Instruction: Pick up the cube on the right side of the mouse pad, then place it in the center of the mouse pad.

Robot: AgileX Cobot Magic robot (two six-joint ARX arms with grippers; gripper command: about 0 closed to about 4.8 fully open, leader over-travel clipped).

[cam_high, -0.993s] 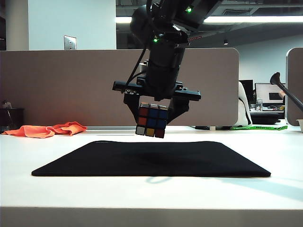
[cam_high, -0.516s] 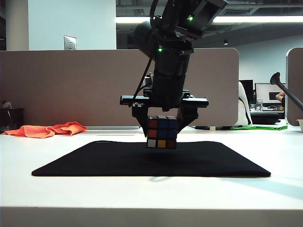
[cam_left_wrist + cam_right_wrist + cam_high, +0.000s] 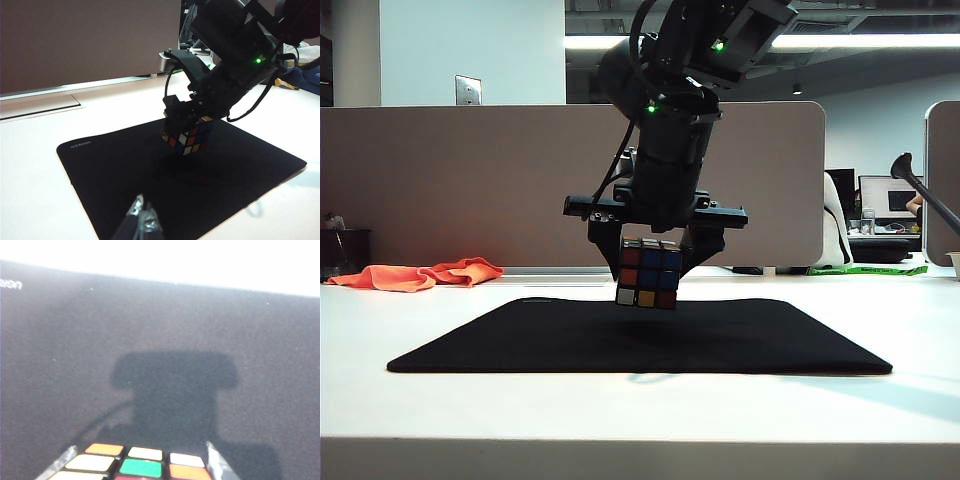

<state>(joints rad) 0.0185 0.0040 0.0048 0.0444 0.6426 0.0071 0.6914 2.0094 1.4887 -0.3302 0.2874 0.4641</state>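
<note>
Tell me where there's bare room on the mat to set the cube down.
The mouse pad is bare all over; the right gripper holds the cube above its middle. The left gripper is held up by the near edge. An orange cloth lies off the mat.

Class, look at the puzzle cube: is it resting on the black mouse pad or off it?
Off it. The cube hangs tilted in the right gripper, with a gap visible above the mouse pad.

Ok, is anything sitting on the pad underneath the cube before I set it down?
Nothing visible. The right end effector holds the cube just above the middle of the mouse pad, and the pad below shows only shadow. The left end effector is held up near the pad's edge.
</note>
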